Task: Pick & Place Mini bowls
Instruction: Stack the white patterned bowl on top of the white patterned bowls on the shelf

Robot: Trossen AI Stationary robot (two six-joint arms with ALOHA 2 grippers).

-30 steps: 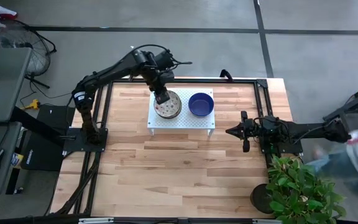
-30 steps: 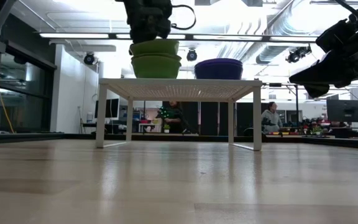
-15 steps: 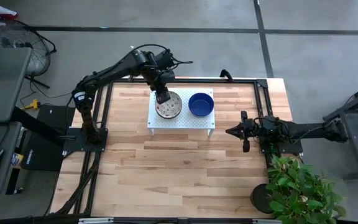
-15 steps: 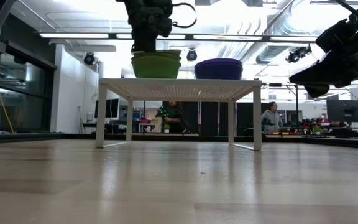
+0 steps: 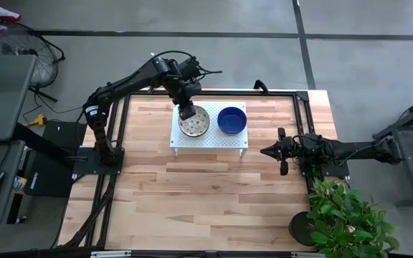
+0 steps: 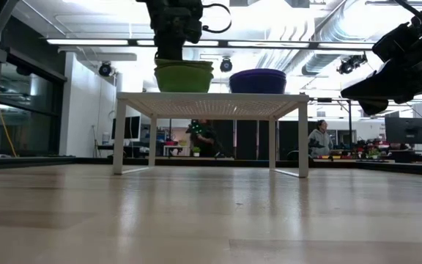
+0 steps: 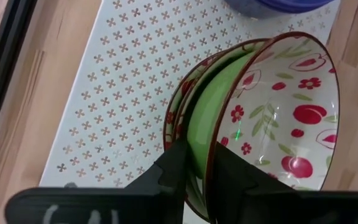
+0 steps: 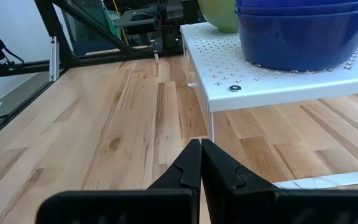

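Note:
A stack of cream mini bowls (image 5: 195, 122) with red flowers inside and green outsides stands on the left half of the white perforated rack (image 5: 210, 139). A stack of blue mini bowls (image 5: 231, 120) stands on the rack's right half. My left gripper (image 5: 186, 112) is at the far left rim of the cream stack, slightly open around the top bowl's rim. In the low view the green stack (image 6: 184, 75) sits under this gripper (image 6: 170, 53). My right gripper (image 5: 281, 152) hovers shut to the right of the rack, touching nothing; its own view shows its fingers (image 8: 199, 158) closed. My left gripper straddles the top cream bowl's rim (image 7: 215, 140), one finger (image 7: 174, 167) on the green outer wall and one (image 7: 232, 177) inside. The fingers come from above, pointing down. The bowl sits nested in the bowl below (image 7: 174, 115), slightly tilted.
A potted plant (image 5: 344, 215) stands at the table's near right corner. Bare wood (image 5: 192, 193) stretches from the rack to the near edge. The rack stands on thin legs (image 6: 119, 136). People (image 6: 317, 139) sit in the room far behind the table.
My left gripper has opened slightly, keeping its height. The top cream bowl, which stood raised above the stack a second ago, has sunk into the bowl below it. The right arm has kept still.

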